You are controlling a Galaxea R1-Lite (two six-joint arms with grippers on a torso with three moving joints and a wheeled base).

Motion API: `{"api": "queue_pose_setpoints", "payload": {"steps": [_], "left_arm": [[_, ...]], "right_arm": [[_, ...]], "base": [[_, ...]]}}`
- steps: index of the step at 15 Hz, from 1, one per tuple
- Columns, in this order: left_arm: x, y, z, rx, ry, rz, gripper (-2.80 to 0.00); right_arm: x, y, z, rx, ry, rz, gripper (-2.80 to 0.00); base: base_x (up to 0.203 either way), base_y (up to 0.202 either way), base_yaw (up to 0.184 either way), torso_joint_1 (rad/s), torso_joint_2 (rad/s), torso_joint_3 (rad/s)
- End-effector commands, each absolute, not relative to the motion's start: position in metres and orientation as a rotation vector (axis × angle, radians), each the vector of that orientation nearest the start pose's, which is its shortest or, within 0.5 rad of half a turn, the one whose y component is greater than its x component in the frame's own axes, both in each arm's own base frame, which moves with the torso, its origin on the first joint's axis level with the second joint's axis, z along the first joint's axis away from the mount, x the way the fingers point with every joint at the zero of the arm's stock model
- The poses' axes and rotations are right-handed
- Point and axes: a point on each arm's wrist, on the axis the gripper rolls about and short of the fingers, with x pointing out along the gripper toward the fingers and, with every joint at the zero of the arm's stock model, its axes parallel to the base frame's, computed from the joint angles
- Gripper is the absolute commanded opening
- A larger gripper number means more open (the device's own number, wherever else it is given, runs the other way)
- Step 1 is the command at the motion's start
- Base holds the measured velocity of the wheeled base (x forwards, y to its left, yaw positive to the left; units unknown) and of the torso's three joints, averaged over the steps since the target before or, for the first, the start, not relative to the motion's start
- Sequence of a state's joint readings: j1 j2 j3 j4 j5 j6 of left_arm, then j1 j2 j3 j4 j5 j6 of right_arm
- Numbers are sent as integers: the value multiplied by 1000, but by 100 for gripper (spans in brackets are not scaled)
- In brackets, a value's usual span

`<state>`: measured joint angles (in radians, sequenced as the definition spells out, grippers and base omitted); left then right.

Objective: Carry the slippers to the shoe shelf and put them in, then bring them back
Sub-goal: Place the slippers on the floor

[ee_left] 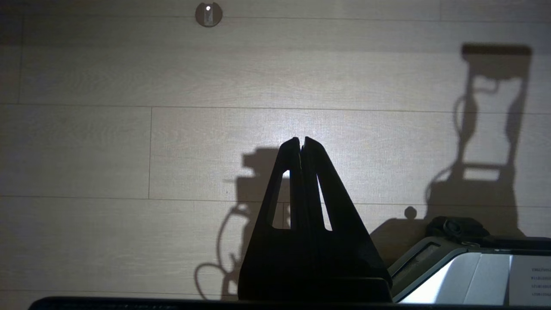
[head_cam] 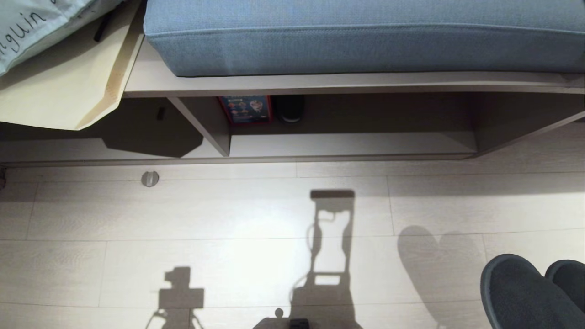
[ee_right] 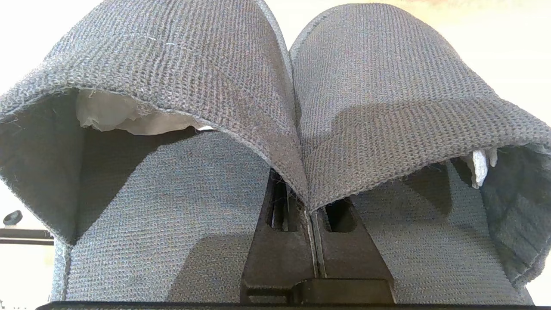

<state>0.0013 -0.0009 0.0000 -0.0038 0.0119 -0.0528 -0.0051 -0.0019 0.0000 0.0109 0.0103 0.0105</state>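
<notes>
At the far left of the head view, a pale board (head_cam: 68, 87) leans by a white bag (head_cam: 32, 27) with handwritten lettering. Next to the right, the shoe shelf (head_cam: 347, 144) runs beneath a bench carrying a blue cushion (head_cam: 365, 36); its slanted divider panel (head_cam: 203, 121) separates a shadowed left bay from a wide bay with a light bottom plank. At the back of the wide bay stand a red-and-blue box (head_cam: 245, 108) and a dark shoe (head_cam: 289, 108). A round metal floor fitting (head_cam: 150, 178) sits on the light wood floor (head_cam: 183, 219) in front. The left gripper (ee_left: 301, 140) hangs over bare floor, fingers pressed together, holding nothing. At lower right, the slippers (head_cam: 525, 292) are well apart from the shelf, toes pointing toward it. The right gripper (ee_right: 311, 215) is clamped fully closed on the adjoining inner edges of both slippers, side by side.
</notes>
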Motion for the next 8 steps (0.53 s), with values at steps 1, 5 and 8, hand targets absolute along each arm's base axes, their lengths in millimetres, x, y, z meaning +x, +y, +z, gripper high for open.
{"api": "queue_pose_setpoints", "payload": {"steps": [1, 5, 8], "left_arm": [[-23, 0, 76, -54, -5, 14, -280], [-23, 0, 76, -54, -5, 14, -280], [-23, 0, 76, -52, -5, 13, -280]], "right_arm": [[-23, 0, 74, 11, 11, 5, -280], [-23, 0, 74, 11, 11, 5, -280], [-23, 0, 74, 11, 11, 5, -280]], "base": [[0, 0, 0, -1, -1, 202], [0, 0, 0, 2, 1, 204], [0, 0, 0, 2, 2, 198]]}}
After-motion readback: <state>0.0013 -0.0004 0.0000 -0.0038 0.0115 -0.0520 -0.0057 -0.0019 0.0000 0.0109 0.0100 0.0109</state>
